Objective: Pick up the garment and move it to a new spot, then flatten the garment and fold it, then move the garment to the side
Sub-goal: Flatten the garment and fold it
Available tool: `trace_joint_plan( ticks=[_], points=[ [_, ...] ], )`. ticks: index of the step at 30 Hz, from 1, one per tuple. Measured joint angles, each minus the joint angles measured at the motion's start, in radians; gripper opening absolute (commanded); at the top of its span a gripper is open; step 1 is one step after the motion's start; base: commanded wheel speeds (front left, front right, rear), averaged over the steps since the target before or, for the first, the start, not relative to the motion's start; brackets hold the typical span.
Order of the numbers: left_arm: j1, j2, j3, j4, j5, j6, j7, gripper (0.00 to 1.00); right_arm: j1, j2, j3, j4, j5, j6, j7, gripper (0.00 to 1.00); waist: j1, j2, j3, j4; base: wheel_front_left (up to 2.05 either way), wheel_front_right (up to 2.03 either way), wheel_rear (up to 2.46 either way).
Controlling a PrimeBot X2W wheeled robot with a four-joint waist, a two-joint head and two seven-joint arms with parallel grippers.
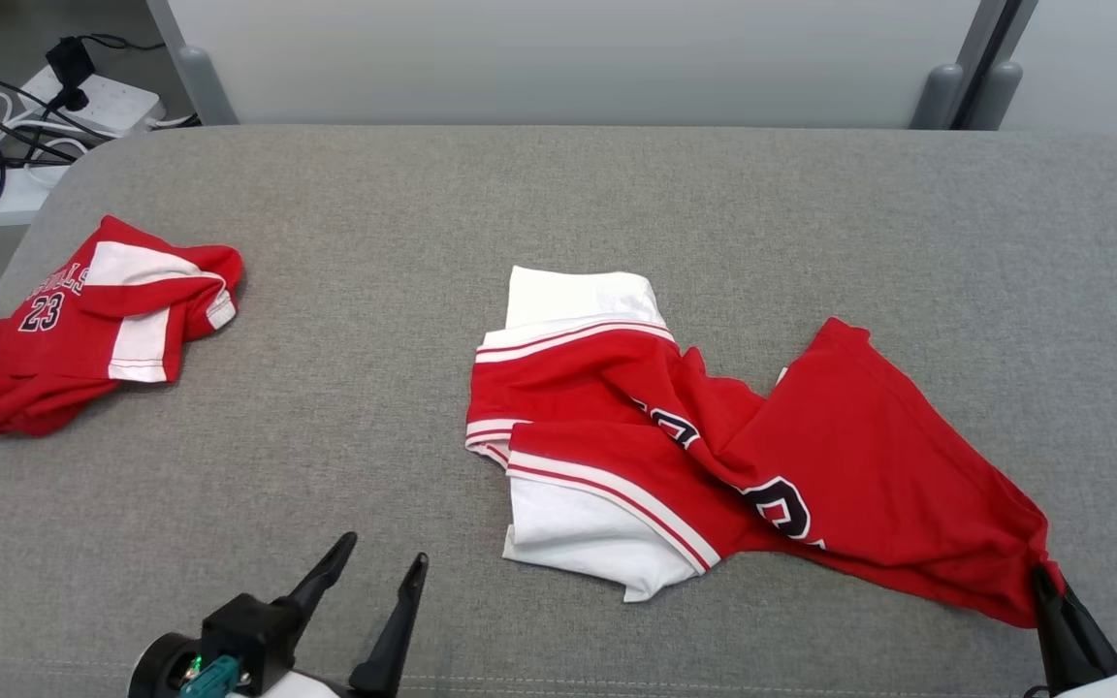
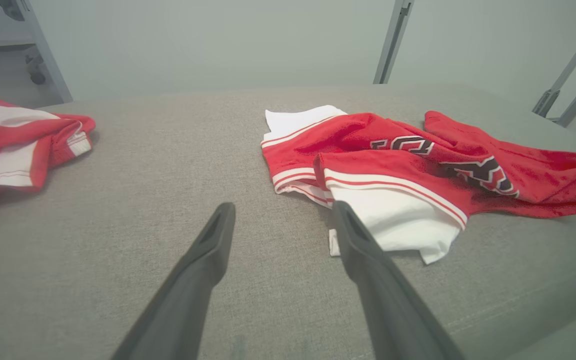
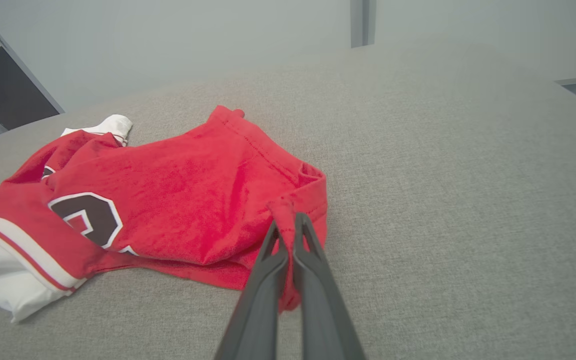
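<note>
Garment (image 1: pixel 811 456), one of two red-and-white jerseys on one grey cushion (image 1: pixel 558 194), lay right of centre, the other jersey (image 1: pixel 83 330) far left. Of two grippers, the right gripper (image 1: pixel 1043 582) pinched its near-right corner; the left gripper (image 1: pixel 382 550) hovered spread wide near the white sleeve.

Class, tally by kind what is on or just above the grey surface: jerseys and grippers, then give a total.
Jerseys: 2 (centre jersey, left jersey)
Grippers: 2 (left gripper, right gripper)
Total: 4
</note>
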Motion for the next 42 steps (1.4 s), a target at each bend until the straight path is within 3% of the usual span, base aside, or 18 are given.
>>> trace_joint_plan(
  ticks=[4,9,25,26,27,28,35,39,42],
  points=[
    [-0.069,0.001,-0.061,0.056,-0.017,-0.074,0.061,1.0,-0.003,-0.002,0.011,0.0,0.0,0.0,0.0,0.0,-0.0001,0.0,0.017,-0.014,0.0,0.0,0.0],
    [-0.155,-0.007,-0.133,0.18,-0.057,-0.122,0.084,1.0,-0.029,-0.004,0.033,0.001,0.0,0.0,0.0,0.0,0.0,0.0,0.045,-0.039,0.0,0.0,0.0],
    [-0.397,-0.044,-0.331,0.524,-0.2,-0.135,-0.03,1.0,-0.094,-0.009,0.056,0.029,-0.01,0.0,-0.012,0.0,0.0,0.0,0.131,-0.108,0.0,0.0,0.0],
    [-0.404,-0.043,-0.345,0.534,-0.209,-0.135,-0.028,0.68,-0.099,-0.009,0.056,0.031,-0.01,0.0,-0.012,0.0,-0.0001,0.0,0.131,-0.109,0.0,0.0,0.0],
    [-0.409,-0.042,-0.355,0.538,-0.218,-0.135,-0.03,0.25,-0.104,-0.009,0.056,0.031,-0.01,0.0,-0.012,0.0,0.0,0.0,0.133,-0.11,0.0,0.0,0.0],
    [-0.416,-0.04,-0.368,0.545,-0.227,-0.135,-0.036,0.0,-0.106,-0.009,0.056,0.031,-0.01,0.0,-0.012,0.0,0.0,0.0,0.133,-0.11,0.0,0.0,0.0],
    [-0.429,-0.023,-0.406,0.558,-0.26,-0.135,-0.055,0.0,-0.106,-0.008,0.041,0.032,-0.008,0.0,-0.02,0.0,-0.0001,0.0,0.135,-0.1,0.0,0.0,0.0],
    [-0.404,0.001,-0.417,0.495,-0.262,-0.133,-0.036,0.0,-0.098,-0.007,0.007,0.027,0.008,0.0,-0.02,0.0,0.0,0.0,0.148,-0.087,0.0,0.0,0.0],
    [-0.344,0.021,-0.412,0.407,-0.28,-0.095,-0.012,0.0,-0.061,0.008,-0.03,-0.005,0.036,0.0,-0.019,0.0,-0.0001,0.0,0.161,-0.075,0.0,0.0,0.0]
  ],
)
